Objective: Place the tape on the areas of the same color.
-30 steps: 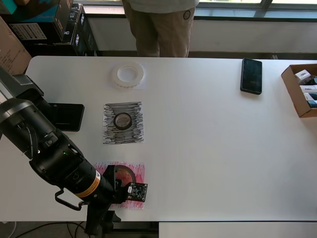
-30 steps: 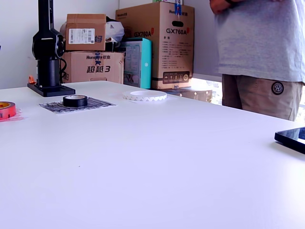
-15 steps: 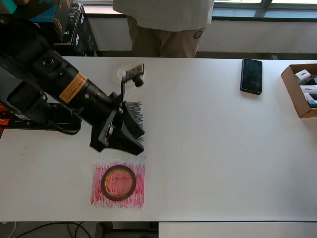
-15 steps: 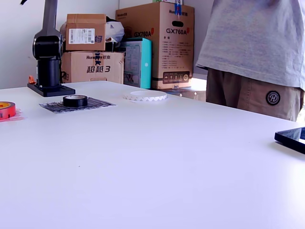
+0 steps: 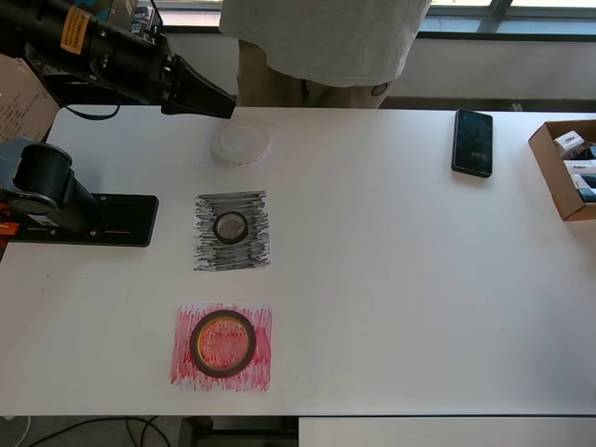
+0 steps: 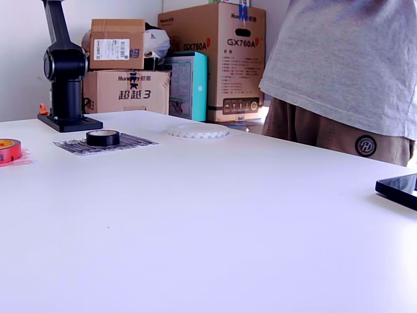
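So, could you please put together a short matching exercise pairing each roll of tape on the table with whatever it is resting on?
Column one:
1. small black roll
2. red-brown roll
3. clear-whitish roll
4. phone

Column two:
A. red scribbled patch
B. bare white table, near its far edge in the overhead view
C. black scribbled patch
D. faint white patch, near the person

Pairs: 1-C, 2-A, 3-D, 4-B

Black robot arm (image 5: 121,60) of rounded segments — orange-yellow label band, flat black base plate (image 5: 93,220), cylindrical shoulder joint (image 6: 65,65).
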Robot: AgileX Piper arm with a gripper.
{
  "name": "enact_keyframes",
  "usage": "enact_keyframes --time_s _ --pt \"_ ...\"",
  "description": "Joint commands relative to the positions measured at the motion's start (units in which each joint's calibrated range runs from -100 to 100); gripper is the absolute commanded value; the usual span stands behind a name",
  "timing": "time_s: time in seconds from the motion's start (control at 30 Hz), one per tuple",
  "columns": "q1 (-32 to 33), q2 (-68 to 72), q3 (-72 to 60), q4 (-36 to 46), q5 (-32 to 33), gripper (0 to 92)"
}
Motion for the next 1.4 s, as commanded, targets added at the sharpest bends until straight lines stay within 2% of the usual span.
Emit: enact_keyframes --time_s 0.0,0.37,0.5,0.57,0.8,1.13,1.37 --pt "1.99 -14.88 7.90 -0.35 -0.11 18.1" --pt "2.70 -42.95 22.89 -0.95 -0.36 0.7" --pt "4.28 -49.87 25.80 -0.95 -0.77 0.0" --pt "4.52 -52.49 27.62 -1.29 -3.14 0.0" --pt "4.67 -59.23 38.70 -18.94 -4.70 0.0" --pt "5.46 -62.69 49.88 -34.72 -6.50 0.0" --pt "5.46 -62.69 53.97 -39.90 -7.24 0.0"
